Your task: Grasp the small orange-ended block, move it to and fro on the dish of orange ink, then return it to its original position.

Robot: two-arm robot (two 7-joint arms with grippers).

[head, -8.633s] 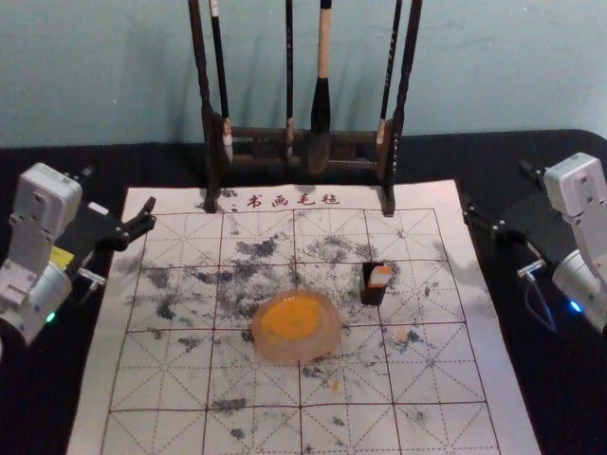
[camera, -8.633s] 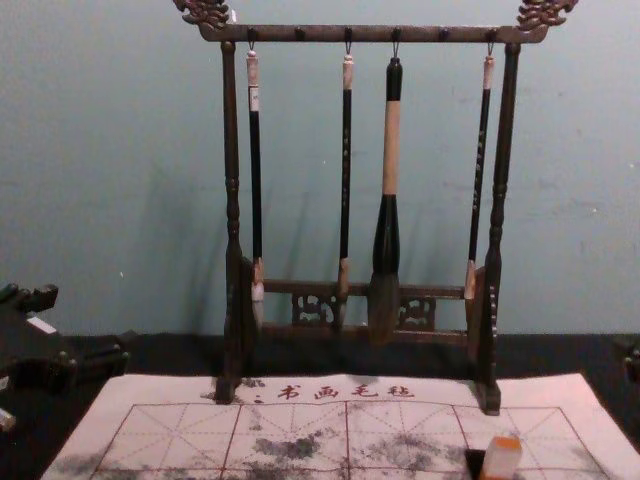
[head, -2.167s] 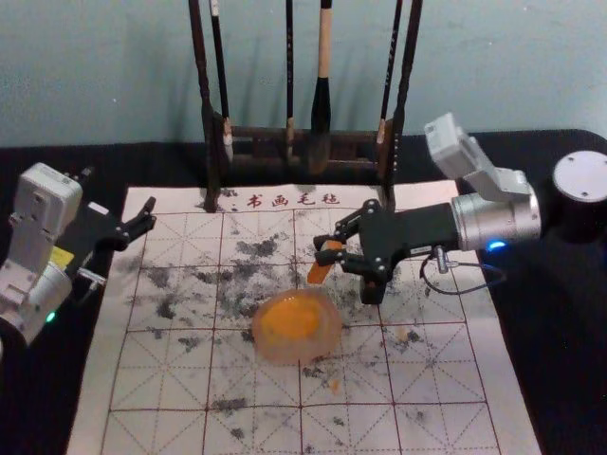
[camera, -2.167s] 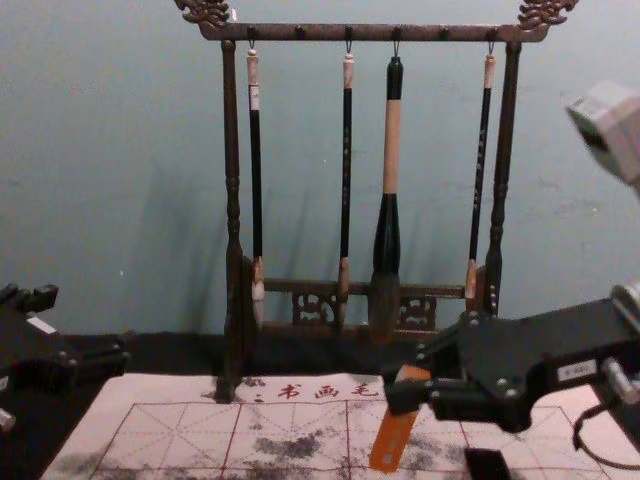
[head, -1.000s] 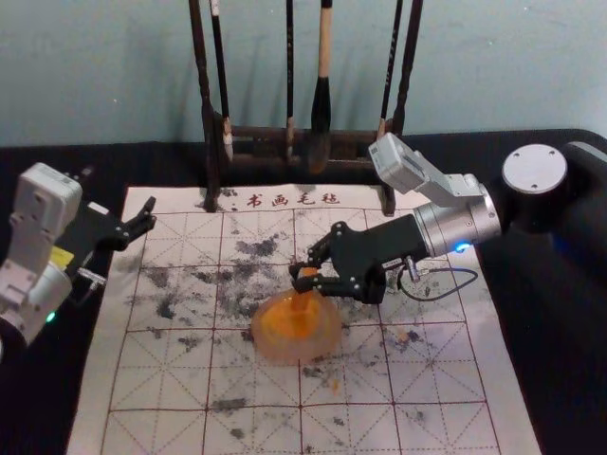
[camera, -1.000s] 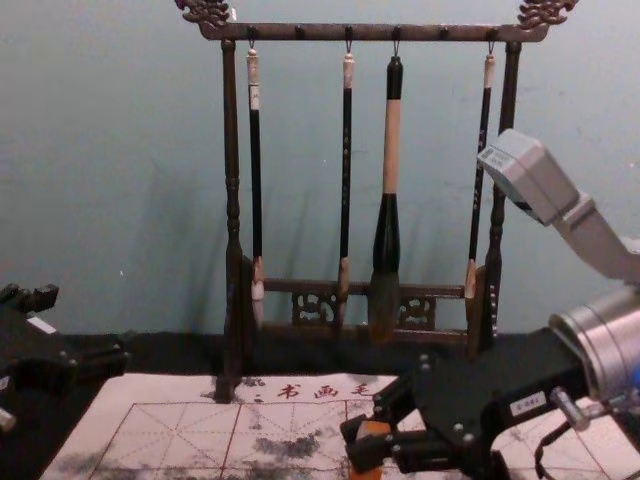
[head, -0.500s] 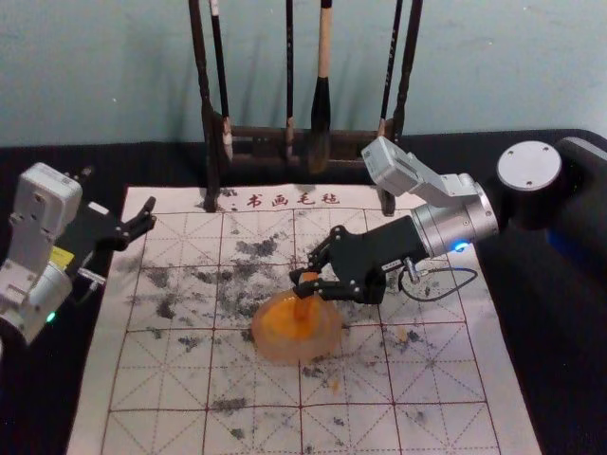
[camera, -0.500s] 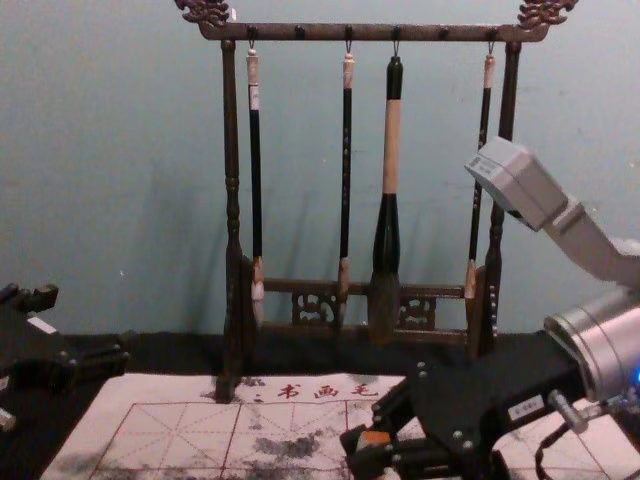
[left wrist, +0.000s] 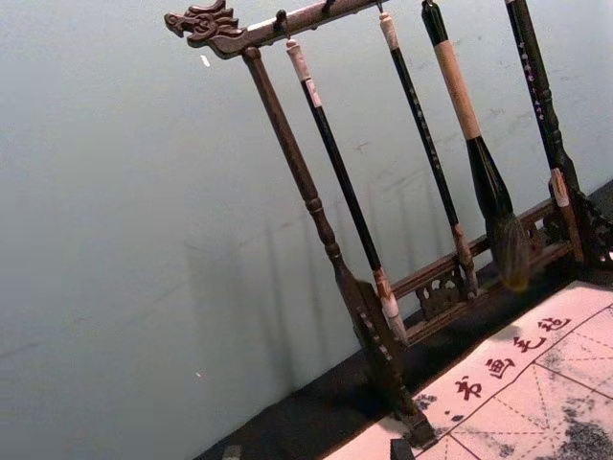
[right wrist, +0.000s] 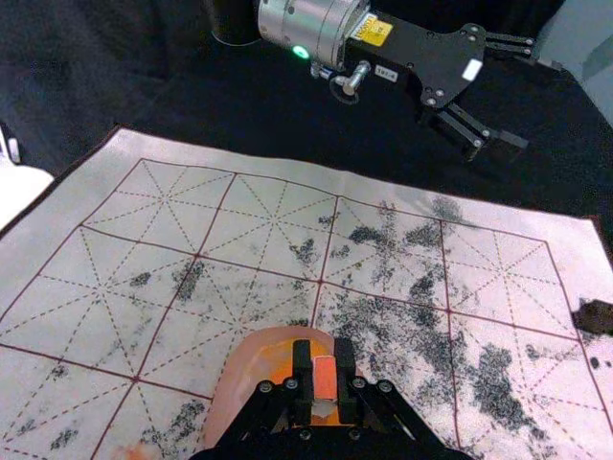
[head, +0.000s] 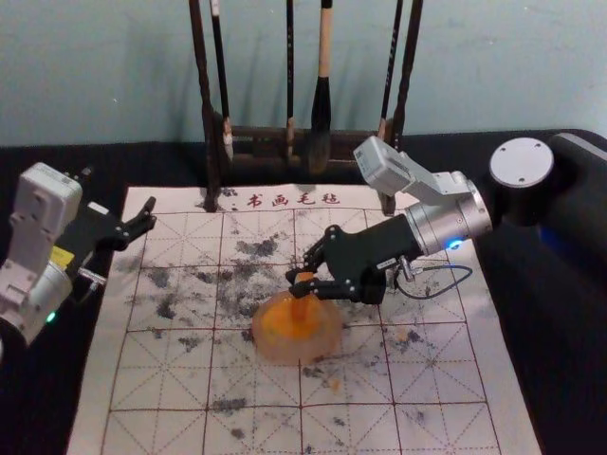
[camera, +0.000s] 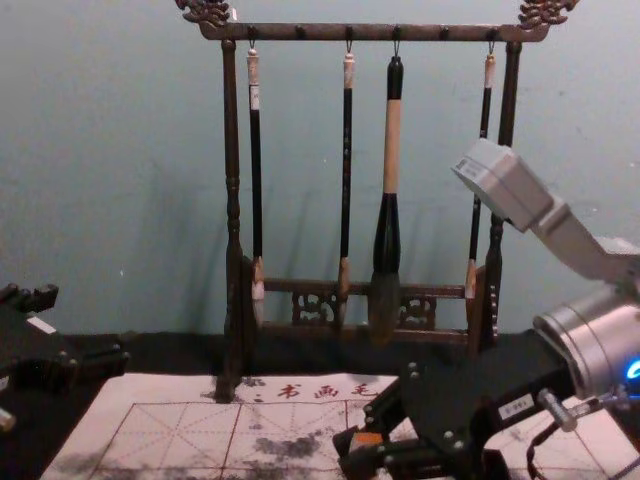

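1. The worktop [head: 47, 408] is covered in black cloth, and a pale, blue-grey wall [head: 493, 66] stands behind it.
2. On the cloth lies a white mat [head: 455, 417] ruled with red squares and dashed guide lines, blotched with black ink and a few orange marks.
3. Red characters [head: 294, 200] along the mat's far edge read 书画毛毡.
4. A dark wooden rack [camera: 300, 33] with carved ends stands at that edge, four brushes [camera: 391, 150] hanging from it. Some handles bear writing too small to read.
5. The left arm carries a yellow label [right wrist: 372, 29]; the right arm has a white tag [camera: 517, 407], its print not clear enough to make out.
6. The right hand [head: 298, 283], above the round dish [head: 273, 349], is closed on the block [head: 301, 308].
7. The block is roughly upright, its lower end at the dish's orange ink [head: 281, 324].
8. The left hand [head: 119, 192] is parked at the mat's left side, spread wide and holding nothing.
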